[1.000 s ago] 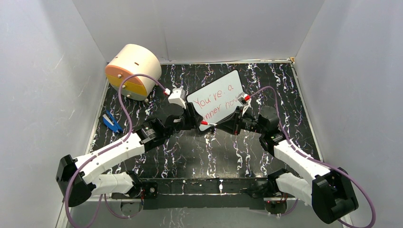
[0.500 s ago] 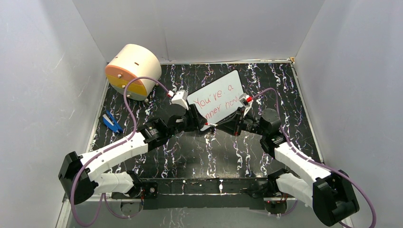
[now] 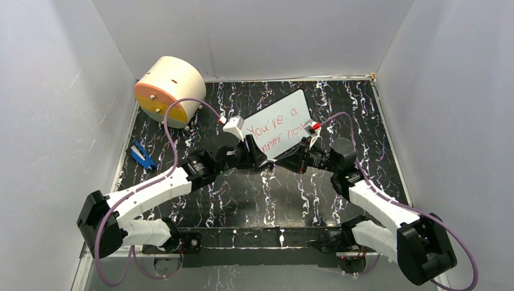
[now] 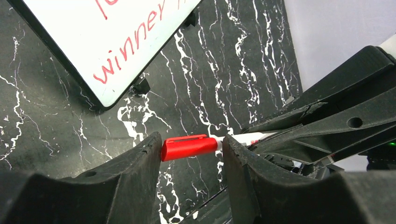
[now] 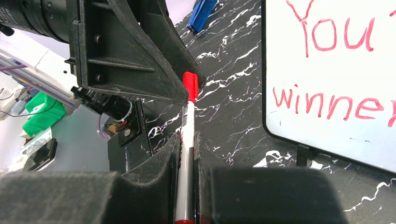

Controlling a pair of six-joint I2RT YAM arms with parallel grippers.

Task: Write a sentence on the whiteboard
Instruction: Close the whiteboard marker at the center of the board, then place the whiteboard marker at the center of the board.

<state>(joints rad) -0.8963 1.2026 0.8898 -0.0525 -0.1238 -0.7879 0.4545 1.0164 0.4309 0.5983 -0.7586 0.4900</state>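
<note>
The whiteboard (image 3: 300,102) lies on the black marbled table (image 3: 242,97) at a slant, just beyond the two grippers where they meet near the middle, with its near corner pointing at the gap between them. The sentence (image 3: 276,134) runs across it in red, in two slanted lines: "You're a" above "winner now". The right gripper (image 5: 187,140) is clamped on the barrel of a marker (image 5: 187,116), which sticks out forward past its fingertips. From this wrist camera the board sits off to the right of the fingers, clear of them and raised on small dark feet. The marker's red cap (image 4: 189,147) is fitted on its end and reaches into the left gripper (image 4: 191,154), whose jaws stand partly apart. The cap lies crosswise in that gap, with its closed end right at one finger and the barrel passing behind the other. Whether either finger actually presses on it cannot be told. In the left wrist view the board's near corner, with the word "winner", is up and to the left of the fingers — near but not touching. A beige drum (image 3: 170,91) with an orange and yellow face stands at the far left corner, and a small blue object (image 3: 142,156) lies by the left edge — both well apart from the board.
</note>
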